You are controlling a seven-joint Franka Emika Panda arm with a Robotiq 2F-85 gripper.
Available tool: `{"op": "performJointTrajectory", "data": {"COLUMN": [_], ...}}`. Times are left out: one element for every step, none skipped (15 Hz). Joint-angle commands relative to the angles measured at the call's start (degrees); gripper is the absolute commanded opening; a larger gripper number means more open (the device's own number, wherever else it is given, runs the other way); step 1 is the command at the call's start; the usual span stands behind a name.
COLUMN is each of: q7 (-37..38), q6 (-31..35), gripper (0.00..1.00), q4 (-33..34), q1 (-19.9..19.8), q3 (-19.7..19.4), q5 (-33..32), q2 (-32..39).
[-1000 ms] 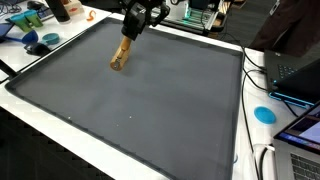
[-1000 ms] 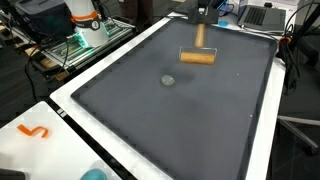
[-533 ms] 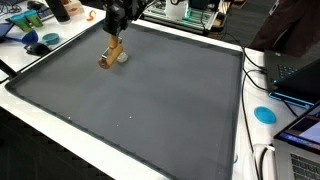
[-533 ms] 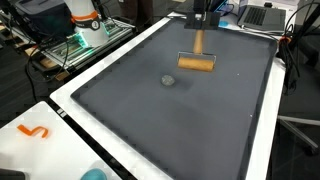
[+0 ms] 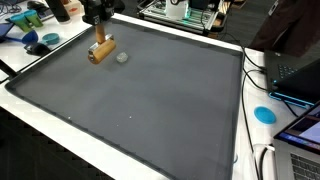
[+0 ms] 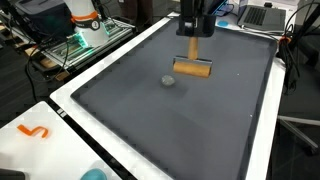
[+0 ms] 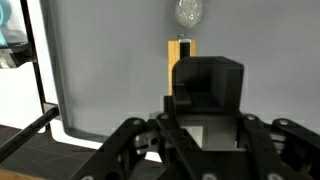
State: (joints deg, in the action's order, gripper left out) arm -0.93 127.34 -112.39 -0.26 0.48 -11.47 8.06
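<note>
Moved: over the last second the gripper [image 5: 98,24] has swung the wooden piece [image 5: 100,50] from the 12 o'clock edge of the grey mat [image 5: 150,105] toward its 10 o'clock corner. The small round disc [image 5: 121,57] has not shifted.
Wooden piece: we see a T shape, with a stem running up into the gripper and a short cylinder head low over the mat. We cannot tell whether the head touches the mat.
Jaws: we judge them clenched on the stem, since the piece hangs from them in both exterior views. The wrist view hides the contact behind the gripper body.
Disc: it lies on the mat just beside the head and apart from it, at 4 o'clock of the head in an exterior view and at 12 o'clock of the wooden piece [image 7: 181,50] in the wrist view.
Tabletop: its white surface [image 5: 40,135] frames the mat.
Done: as we read it, the piece is gripped and has been brought next to the disc.
Left: the piece has not been let go, and the disc lies untouched.
</note>
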Motion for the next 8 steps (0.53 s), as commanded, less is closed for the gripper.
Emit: {"op": "performJointTrajectory", "data": {"q7": [-8.8, -11.1, -13.1, -15.7, -18.0, -20.8, -23.0, -25.5], "q6": [0.6, 0.4, 0.1, -0.1, -0.3, -0.3, -0.7, -0.9], "gripper": [0.24, 0.24, 0.24, 0.24, 0.24, 0.24, 0.24, 0.24], "q4": [-1.6, -1.8, -1.9, -2.1, -2.3, -2.8, -3.0, -3.5], "q1": [-3.1, -3.8, -4.5, -5.3, -6.0, -6.6, -7.2, -7.7], "q3": [-1.3, -1.7, -2.1, -2.5, -2.9, -3.3, -3.6, -4.1], "q5": [9.0, 11.5, 13.8, 16.3, 18.8, 21.0, 23.1, 24.9], "q2": [-2.9, -3.3, -3.6, -3.9, -4.2, -4.7, -4.9, -5.2]}}
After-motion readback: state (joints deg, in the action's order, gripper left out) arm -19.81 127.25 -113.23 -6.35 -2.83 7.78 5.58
